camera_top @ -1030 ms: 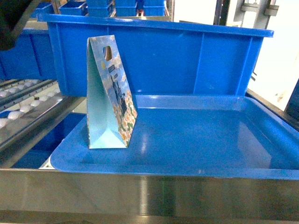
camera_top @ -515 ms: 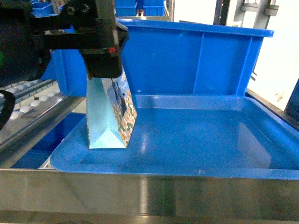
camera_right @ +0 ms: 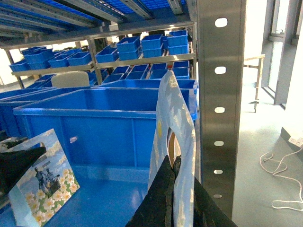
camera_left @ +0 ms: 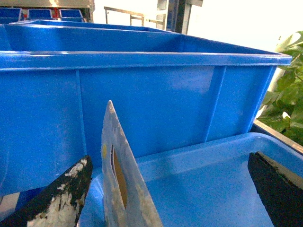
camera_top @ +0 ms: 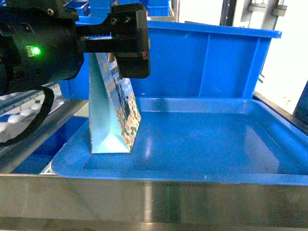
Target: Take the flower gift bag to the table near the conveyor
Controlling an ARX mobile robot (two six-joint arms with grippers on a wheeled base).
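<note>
Gripper on our left arm (camera_left: 170, 198) stood with its jaws spread wide, one black finger (camera_left: 61, 198) on each side of the top edge of the flower gift bag (camera_top: 113, 115). The bag's top lay much nearer the left finger. From the head view we could not tell whether either finger touched the paper. Our right gripper (camera_right: 173, 189) was clamped on the upper edge of a pale bag (camera_right: 173, 123), beside its handle cut-out, and held it upright in front of a steel post (camera_right: 220, 94) with a row of slots.

Behind everything stood a large blue bin (camera_top: 207, 62), its ribbed wall rising close behind the gift bag. In front of it lay a shallow blue tray (camera_top: 216, 144), and a steel rail (camera_top: 154, 202) ran along the tray's near edge. At the left of the head view we saw the conveyor (camera_top: 14, 118), with its small white rollers partly hidden by our left arm.

The flower gift bag stood upright in the tray's near left corner, its printed face turned right and its plain pale side toward the head camera. The oval handle hole (camera_left: 118, 177) showed near the top.
</note>
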